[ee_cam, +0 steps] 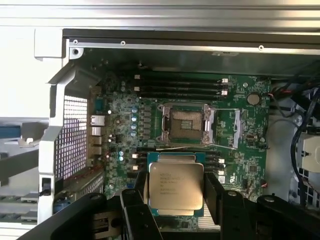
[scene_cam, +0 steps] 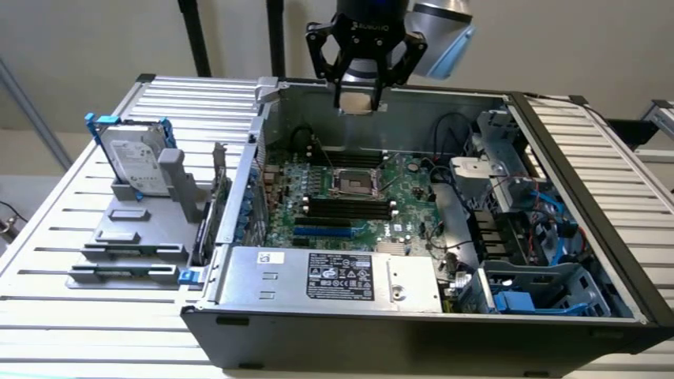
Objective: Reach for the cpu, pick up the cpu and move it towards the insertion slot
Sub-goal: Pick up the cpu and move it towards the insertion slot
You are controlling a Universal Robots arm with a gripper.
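Sitting clamped between the jaws, the cpu (ee_cam: 175, 183) hangs above the insertion slot (ee_cam: 186, 123).

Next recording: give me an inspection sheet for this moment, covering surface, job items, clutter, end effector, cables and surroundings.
Surface: slatted metal table carrying an open computer case.
Job items: cpu held above the motherboard, not seated; insertion slot open and unoccupied.
Clutter: hard drive upright in a grey holder on the exterior view's left.
End effector: shut on the cpu, raised above the rear of the case.
Cables: black cables and blue ones inside the case, on the exterior view's right.
Surroundings: pale wall, dark vertical posts.
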